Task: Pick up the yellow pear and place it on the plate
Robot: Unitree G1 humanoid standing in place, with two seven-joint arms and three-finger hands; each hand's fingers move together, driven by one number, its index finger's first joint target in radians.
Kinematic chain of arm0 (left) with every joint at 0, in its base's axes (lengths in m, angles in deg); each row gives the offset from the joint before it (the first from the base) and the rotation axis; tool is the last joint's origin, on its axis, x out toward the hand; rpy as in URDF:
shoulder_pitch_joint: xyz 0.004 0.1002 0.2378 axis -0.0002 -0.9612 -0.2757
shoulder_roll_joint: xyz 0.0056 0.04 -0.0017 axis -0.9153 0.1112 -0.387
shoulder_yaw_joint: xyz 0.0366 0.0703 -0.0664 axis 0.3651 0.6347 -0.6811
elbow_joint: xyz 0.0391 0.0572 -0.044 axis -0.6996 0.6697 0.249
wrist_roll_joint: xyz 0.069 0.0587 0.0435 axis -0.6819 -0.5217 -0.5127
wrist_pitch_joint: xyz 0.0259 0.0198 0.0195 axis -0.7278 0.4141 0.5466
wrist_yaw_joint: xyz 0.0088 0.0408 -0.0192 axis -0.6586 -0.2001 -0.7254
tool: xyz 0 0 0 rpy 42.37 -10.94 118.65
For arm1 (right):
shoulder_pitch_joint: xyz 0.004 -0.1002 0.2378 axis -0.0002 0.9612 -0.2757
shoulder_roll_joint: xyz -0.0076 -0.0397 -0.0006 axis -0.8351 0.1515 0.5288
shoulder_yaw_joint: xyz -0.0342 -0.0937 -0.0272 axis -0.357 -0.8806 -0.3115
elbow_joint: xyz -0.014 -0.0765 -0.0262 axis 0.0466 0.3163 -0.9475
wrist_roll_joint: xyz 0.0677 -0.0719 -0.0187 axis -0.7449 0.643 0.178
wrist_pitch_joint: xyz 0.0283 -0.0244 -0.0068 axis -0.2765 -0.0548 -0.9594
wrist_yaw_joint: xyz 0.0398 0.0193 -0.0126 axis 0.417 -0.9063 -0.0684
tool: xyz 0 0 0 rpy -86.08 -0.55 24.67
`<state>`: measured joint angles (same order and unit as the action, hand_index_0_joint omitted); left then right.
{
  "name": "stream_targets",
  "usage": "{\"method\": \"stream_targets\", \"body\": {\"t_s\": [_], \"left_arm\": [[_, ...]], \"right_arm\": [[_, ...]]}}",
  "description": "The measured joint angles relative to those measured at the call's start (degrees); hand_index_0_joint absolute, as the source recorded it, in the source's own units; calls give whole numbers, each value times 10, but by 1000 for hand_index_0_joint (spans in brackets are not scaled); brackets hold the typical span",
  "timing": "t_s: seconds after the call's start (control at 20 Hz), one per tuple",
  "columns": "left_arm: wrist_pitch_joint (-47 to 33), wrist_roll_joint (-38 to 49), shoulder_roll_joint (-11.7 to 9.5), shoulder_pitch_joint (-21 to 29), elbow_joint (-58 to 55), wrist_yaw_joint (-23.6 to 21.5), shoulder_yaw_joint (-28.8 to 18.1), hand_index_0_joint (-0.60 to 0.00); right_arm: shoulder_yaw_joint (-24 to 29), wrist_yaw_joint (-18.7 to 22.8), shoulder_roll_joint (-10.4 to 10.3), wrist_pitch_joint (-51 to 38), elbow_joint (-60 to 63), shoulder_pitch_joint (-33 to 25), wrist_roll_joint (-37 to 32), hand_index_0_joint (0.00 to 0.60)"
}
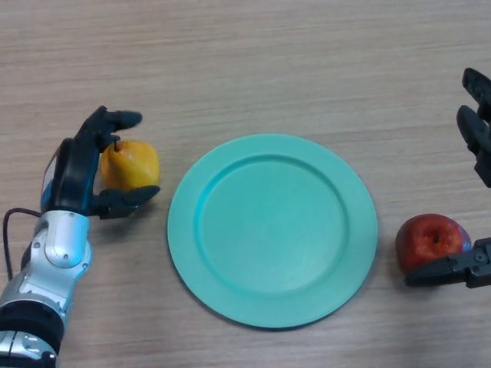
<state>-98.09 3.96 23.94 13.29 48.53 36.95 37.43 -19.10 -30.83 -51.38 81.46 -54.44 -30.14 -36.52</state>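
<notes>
Left hand [77, 172] has its fingers [115, 119] and thumb curled round the small yellow pear [132, 163], which sits on the wood-grain desk [268, 61] just left of the round teal plastic plate [272, 230]. Grasp looks about made; lift and placement are left. Right hand [477, 146] idles, fingers spread, beside a red apple [432, 239].

Yellow pear [130, 162]: one, at the left side of the worktop [268, 61].
Red apple [432, 241]: one, at the right side.
Fruits together: two.
Plate [272, 230]: one, turquoise, between the two fruits.
Robot hands: two, the left robot hand [84, 172] and the right robot hand [477, 138].
Worktop: one, of wood grain.
</notes>
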Motion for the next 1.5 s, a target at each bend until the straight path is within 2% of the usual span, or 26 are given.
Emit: {"method": "stream_targets", "body": {"t_s": [0.3,0.35,0.5,0.55,0.6,0.65,0.7,0.8,0.85,0.95,1.05,1.2,1.5], "left_arm": [[12,1,-1,-16,-69,-1,-1,-600],[23,1,-2,-24,-101,-1,-1,-600],[90,1,-5,-62,-233,5,-1,-600],[114,2,-2,-81,-294,27,-1,-600],[142,10,8,-98,-350,48,-1,-600],[170,7,29,-121,-414,67,5,-600],[182,4,38,-134,-448,72,23,-600],[201,-3,60,-155,-507,117,68,-600],[202,-22,70,-160,-521,121,102,-600],[207,-20,71,-168,-519,122,148,-600],[222,37,70,-182,-512,129,174,-600],[295,80,67,-196,-516,153,195,-600],[305,98,66,-197,-510,175,204,-600]], "right_arm": [[0,2,-2,15,-22,6,1,0],[0,3,-2,16,-31,8,24,0],[0,3,-3,20,-38,8,25,0],[-1,3,-4,21,-39,7,25,0],[-1,3,-4,22,-39,7,25,0],[-1,4,-4,24,-39,4,25,0],[-1,4,-4,24,-38,2,25,0],[0,4,-4,24,-37,-1,25,0],[-1,4,-4,24,-34,-1,25,0],[2,4,-4,24,-34,0,25,0],[17,4,-4,24,-34,0,24,0],[22,7,-4,24,-34,1,24,0],[23,7,-4,24,-29,4,22,0]]}}
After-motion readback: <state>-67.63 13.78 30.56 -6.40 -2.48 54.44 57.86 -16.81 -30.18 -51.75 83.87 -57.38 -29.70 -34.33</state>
